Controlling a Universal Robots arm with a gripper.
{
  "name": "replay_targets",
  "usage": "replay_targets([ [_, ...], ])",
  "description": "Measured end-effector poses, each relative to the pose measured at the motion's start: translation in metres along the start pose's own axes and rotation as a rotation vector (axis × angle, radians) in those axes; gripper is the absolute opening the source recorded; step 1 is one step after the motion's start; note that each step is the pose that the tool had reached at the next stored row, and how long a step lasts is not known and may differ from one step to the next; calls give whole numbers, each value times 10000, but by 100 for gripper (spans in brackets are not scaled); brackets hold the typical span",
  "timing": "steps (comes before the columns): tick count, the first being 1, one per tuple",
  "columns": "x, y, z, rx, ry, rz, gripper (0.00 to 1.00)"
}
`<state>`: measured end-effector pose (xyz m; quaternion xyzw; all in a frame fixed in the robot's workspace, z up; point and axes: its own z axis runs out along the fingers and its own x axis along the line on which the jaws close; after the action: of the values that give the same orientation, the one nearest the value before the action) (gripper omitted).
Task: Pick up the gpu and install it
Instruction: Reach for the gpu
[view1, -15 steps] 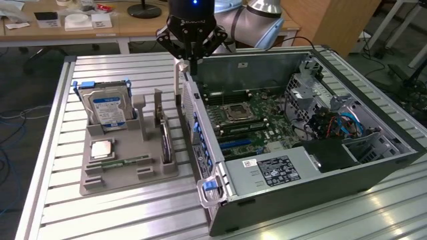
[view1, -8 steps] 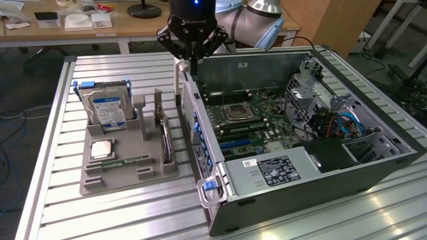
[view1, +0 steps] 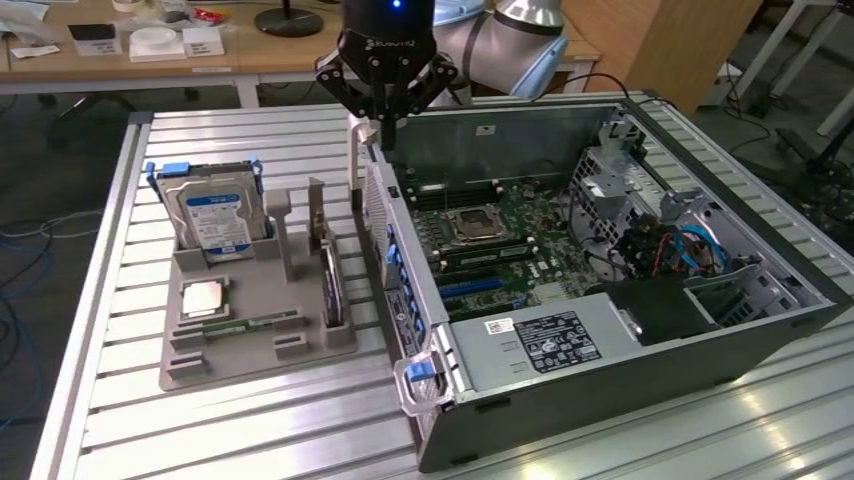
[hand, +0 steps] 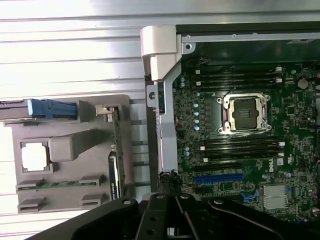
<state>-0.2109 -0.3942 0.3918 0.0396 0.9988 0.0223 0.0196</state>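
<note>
The gpu (view1: 331, 290) stands on edge in a slot at the grey tray's (view1: 187, 365) side nearest the computer case; it is a thin dark card with a pale metal end. In the wrist view the gpu (hand: 116, 152) runs along the tray's edge. My gripper (view1: 383, 115) hangs shut above the open case's wall (view1: 387, 215), beyond the far end of the gpu and well above it. Its black fingers (hand: 172, 200) meet over that wall with nothing between them.
The open computer case (view1: 641, 380) lies on the slatted metal table, motherboard up, with a blue card slot (view1: 470, 288) free. A white hinged bracket (hand: 160, 50) sticks up from the case wall. The tray also holds a hard drive (view1: 214, 215), a processor (view1: 203, 298) and a memory stick (view1: 247, 325).
</note>
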Motion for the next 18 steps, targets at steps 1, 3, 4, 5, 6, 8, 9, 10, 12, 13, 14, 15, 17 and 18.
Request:
replay_targets([
  [1, 12, 3, 0, 0, -1, 9, 11],
  [3, 28, 6, 0, 1, -2, 22, 11],
  [4, 37, 6, 0, 2, -1, 26, 11],
  [5, 48, 6, 0, 3, -1, 31, 11],
  [6, 62, 6, 0, 2, -2, 36, 11],
  [8, 99, 5, 0, 3, -2, 45, 11],
  [9, 123, 6, -1, 3, -3, 52, 11],
  [10, 147, 7, -2, 3, -3, 63, 11],
  [12, 197, 9, -3, 4, -5, 93, 11],
  [13, 218, 9, -4, 5, -5, 106, 11],
  [14, 238, 9, -5, 6, -5, 121, 11],
  [15, 258, 10, -6, 6, -6, 137, 11],
  [17, 297, 11, -7, 7, -8, 167, 11],
  [18, 322, 12, -8, 8, -9, 188, 11],
])
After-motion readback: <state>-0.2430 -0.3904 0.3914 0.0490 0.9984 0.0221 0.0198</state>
